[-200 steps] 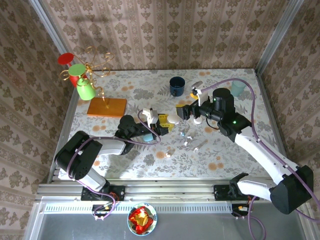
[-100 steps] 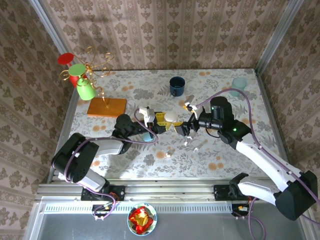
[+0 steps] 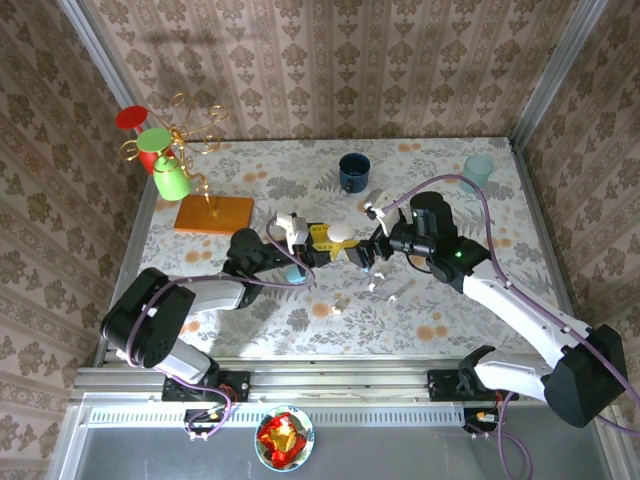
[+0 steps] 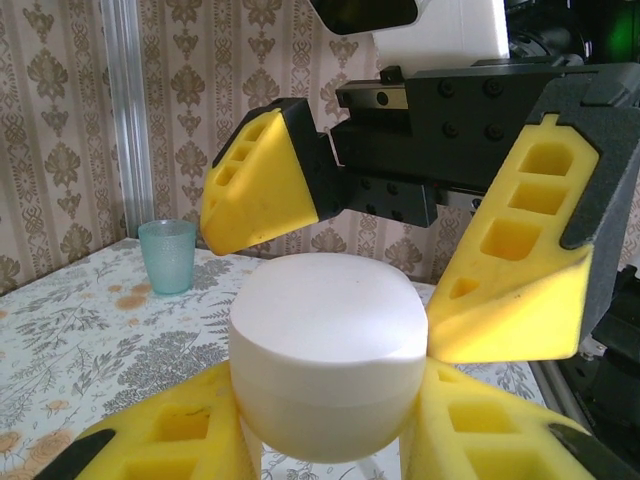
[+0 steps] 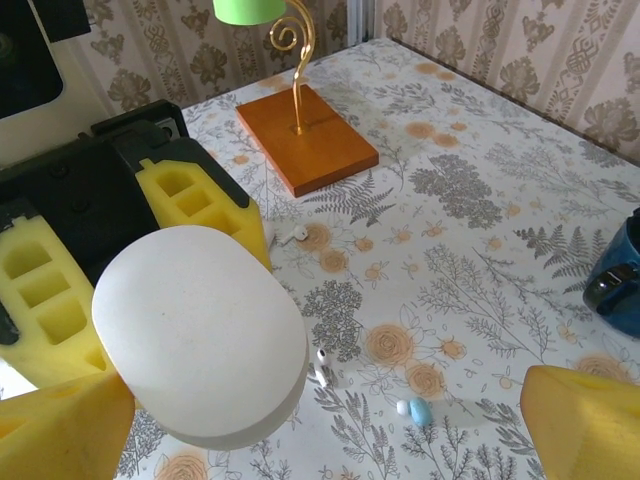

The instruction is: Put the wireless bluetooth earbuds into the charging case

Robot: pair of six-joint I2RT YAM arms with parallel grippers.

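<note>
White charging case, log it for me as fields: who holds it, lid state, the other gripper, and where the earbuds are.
held by: left gripper, clamped on the white charging case
lid: closed
right gripper: open, fingers spread close to the case, not gripping it
earbuds: loose on the floral table below

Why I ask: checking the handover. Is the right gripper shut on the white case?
No, the right gripper has its fingers wide apart beside the white case that the left gripper holds.
</note>
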